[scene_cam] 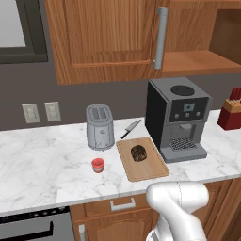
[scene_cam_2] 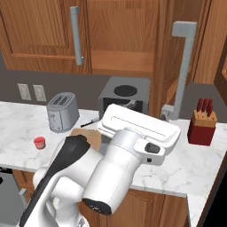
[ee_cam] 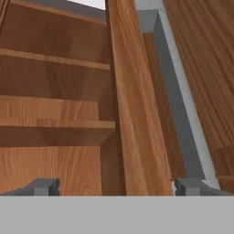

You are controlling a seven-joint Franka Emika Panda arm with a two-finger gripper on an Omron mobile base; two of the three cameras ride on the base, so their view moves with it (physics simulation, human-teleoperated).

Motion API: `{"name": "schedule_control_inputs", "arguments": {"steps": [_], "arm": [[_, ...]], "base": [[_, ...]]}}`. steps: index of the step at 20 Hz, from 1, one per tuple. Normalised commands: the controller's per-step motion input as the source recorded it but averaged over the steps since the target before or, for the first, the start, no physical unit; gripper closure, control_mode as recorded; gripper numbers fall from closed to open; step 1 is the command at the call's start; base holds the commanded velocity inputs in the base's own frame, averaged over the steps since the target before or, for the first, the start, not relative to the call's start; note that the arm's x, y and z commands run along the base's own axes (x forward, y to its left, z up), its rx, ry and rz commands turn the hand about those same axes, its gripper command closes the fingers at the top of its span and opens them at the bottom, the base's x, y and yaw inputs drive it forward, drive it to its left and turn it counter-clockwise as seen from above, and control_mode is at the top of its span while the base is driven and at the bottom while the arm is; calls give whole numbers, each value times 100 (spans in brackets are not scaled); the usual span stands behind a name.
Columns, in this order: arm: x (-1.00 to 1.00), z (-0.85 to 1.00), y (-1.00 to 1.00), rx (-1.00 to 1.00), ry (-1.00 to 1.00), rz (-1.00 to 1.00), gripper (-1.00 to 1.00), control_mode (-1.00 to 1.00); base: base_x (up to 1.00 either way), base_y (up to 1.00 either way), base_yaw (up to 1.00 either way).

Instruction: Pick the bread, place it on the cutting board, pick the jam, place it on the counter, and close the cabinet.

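Already the bread [scene_cam: 138, 153] lies on the cutting board [scene_cam: 151, 171], and the jam [scene_cam: 98, 165] stands on the worktop [scene_cam: 42, 164].

In the hand view the gripper [ee_cam: 117, 186] stands spread, its two tips either side of the cabinet [ee_cam: 132, 105] door's edge (grey bar handle just beside it). Left base view: jam in front of the toaster [scene_cam: 100, 127], beside the board; a knife [scene_cam: 130, 129] lies behind the board, near the coffee machine [scene_cam: 177, 117].

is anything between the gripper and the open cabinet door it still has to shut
Nothing visible. In the hand view the gripper sits right at the cabinet door, its fingertips either side of the door's edge, with the grey bar handle just beside. The bread is on the cutting board and the jam on the counter.
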Motion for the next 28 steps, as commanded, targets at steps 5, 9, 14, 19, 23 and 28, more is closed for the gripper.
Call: {"name": "schedule_control_inputs", "arguments": {"steps": [5,9,14,19,23,28], "arm": [[32,-12,39,0,-2,7,-100,-100],[33,-13,37,0,-2,7,-100,-100],[34,-13,37,0,-1,7,-100,-100],[35,-16,37,0,0,7,-100,-100],[39,-21,39,0,0,7,-100,-100],[41,-22,39,0,0,7,-100,-100]], "base": [[0,0,0],[0,0,0],[0,0,0],[0,0,0],[0,0,0],[0,0,0]]}}
